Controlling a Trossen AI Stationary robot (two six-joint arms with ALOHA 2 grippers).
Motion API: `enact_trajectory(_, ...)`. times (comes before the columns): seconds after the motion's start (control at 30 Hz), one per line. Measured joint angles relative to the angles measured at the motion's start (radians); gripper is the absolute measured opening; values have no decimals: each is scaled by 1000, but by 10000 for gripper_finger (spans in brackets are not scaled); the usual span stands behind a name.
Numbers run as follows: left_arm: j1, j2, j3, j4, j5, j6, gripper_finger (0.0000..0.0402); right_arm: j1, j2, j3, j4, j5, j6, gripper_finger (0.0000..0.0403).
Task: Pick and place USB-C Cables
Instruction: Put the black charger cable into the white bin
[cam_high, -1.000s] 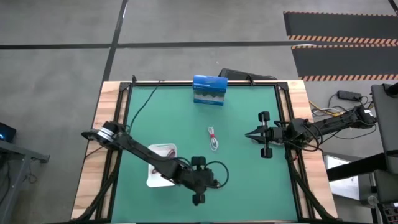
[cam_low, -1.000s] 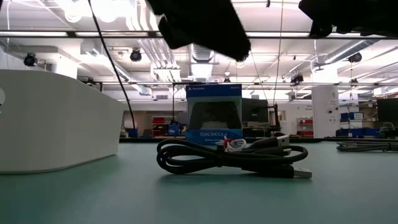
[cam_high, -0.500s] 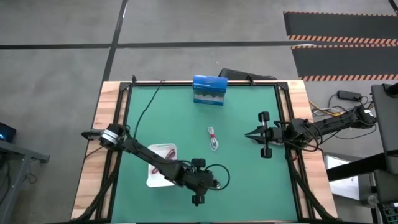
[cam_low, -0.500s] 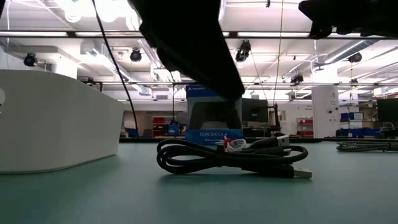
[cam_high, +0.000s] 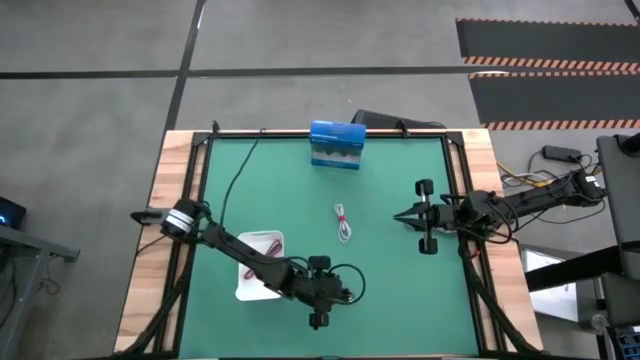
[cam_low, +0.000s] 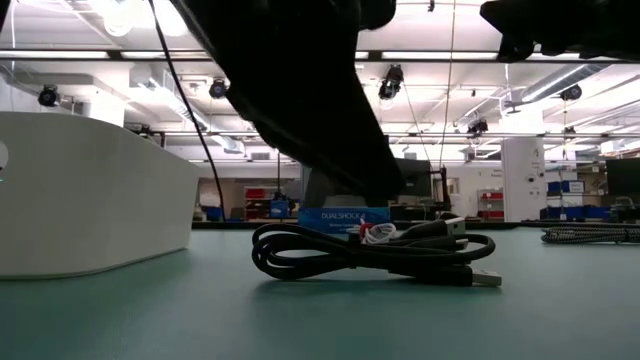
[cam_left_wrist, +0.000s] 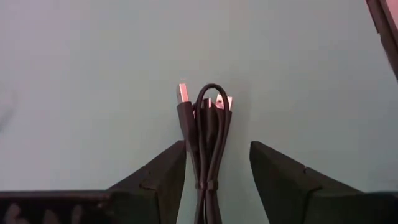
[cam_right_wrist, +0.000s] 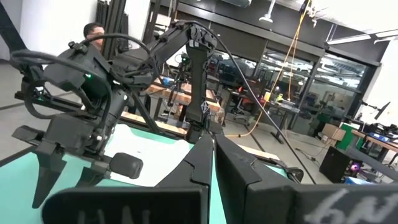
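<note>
A black coiled cable (cam_left_wrist: 208, 134) lies flat on the green mat near the table's near edge (cam_high: 348, 283), and shows in the low view (cam_low: 370, 255) too. My left gripper (cam_left_wrist: 217, 147) points down over it, open, one finger on either side of the bundle. Mid-table lies a white cable (cam_high: 344, 222). A pink-red cable (cam_high: 263, 243) rests inside the white tray (cam_high: 246, 287). My right gripper (cam_high: 398, 215) waits shut above the mat's right part.
A blue box (cam_high: 336, 145) stands upright at the mat's far edge. The tray's wall (cam_low: 90, 190) rises just left of the black cable. A person (cam_right_wrist: 93, 30) shows in the room beyond the table. Bare mat lies between the white cable and my right arm.
My left gripper has come down toward the black cable; in the low view its dark body now hides most of the blue box. The black cable has stayed where it was.
</note>
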Motion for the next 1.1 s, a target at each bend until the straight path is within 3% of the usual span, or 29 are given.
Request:
enact_trajectory(0.57, 6, 52, -3, 7, 5, -6, 159, 0, 2, 0, -3, 1, -13, 9)
enact_trajectory(1.1, 8, 52, -4, 0, 8, -31, 51, 0, 2, 0, -3, 2, -12, 9)
